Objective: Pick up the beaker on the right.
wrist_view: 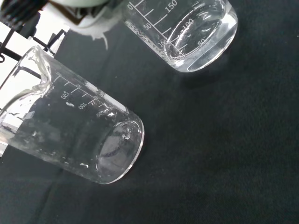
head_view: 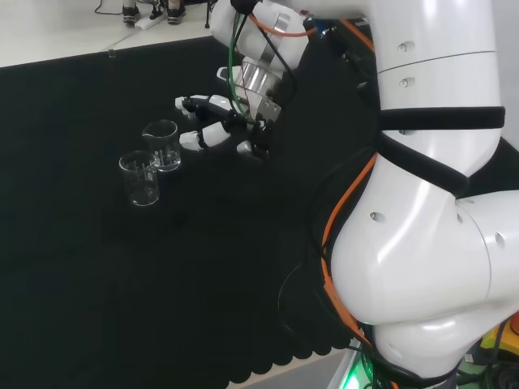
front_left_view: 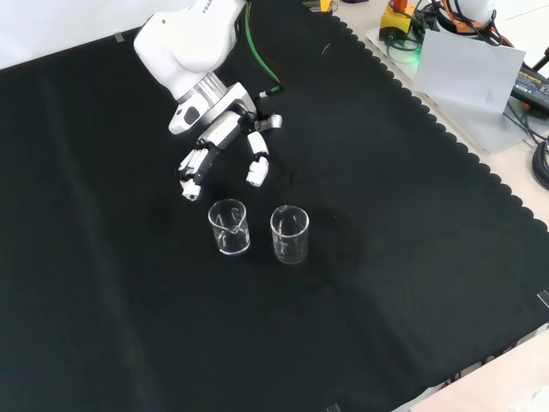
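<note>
A: What was seen nearest in the front view?

B: Two clear beakers were seen upright on the black cloth [front_left_view: 412,283], close together but apart. The beaker on the right [front_left_view: 290,234] in the head view was taken as the target; the other beaker [front_left_view: 229,227] was placed just to its left.

A: And beyond them?

B: The hand [front_left_view: 219,142] was held above the cloth, near the target beaker, with fingers [front_left_view: 257,163] relaxed and spread, nothing gripped.

A: What risk was judged?

B: The wrong beaker could be taken, since it lay close to the target. The neighbour could also be knocked over if the spread fingers were brought down between such closely set glass.
</note>
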